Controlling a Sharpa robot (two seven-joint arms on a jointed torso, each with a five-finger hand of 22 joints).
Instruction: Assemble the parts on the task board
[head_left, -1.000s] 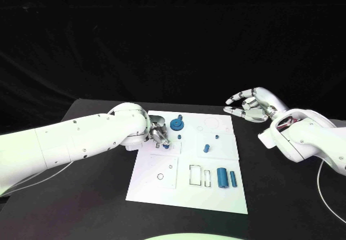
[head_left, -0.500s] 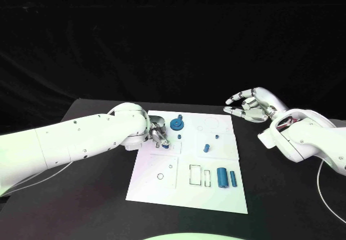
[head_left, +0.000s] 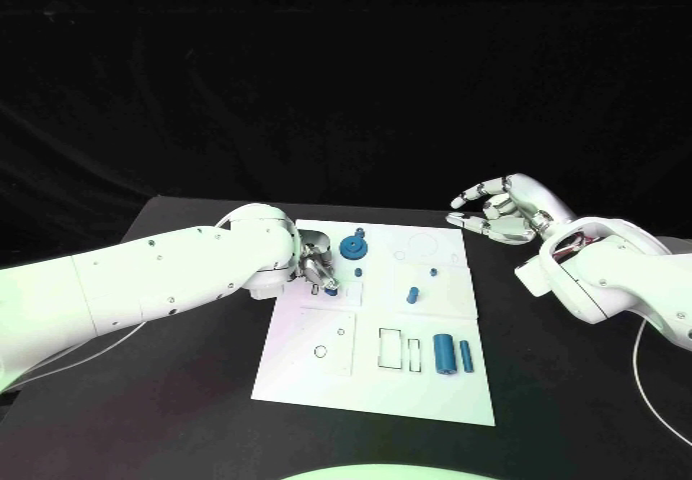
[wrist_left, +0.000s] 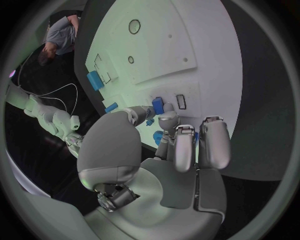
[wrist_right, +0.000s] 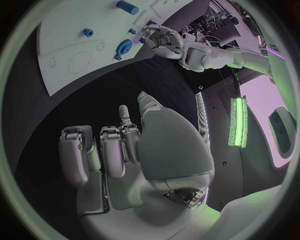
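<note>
Black table (head_left: 173, 400): left hand (head_left: 319, 266) unmoved, board (head_left: 332, 370) unchanged.

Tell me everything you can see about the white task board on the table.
The task board is a flat white rectangular plate lying on the black table, marked with dark outlines of circles and rectangles. Small blue parts rest on it: two cylinders side by side near its right edge, a small peg mid-board, and a round gear-like piece near the far edge. The left robot hand works over its far-left area, holding a small blue part.
</note>
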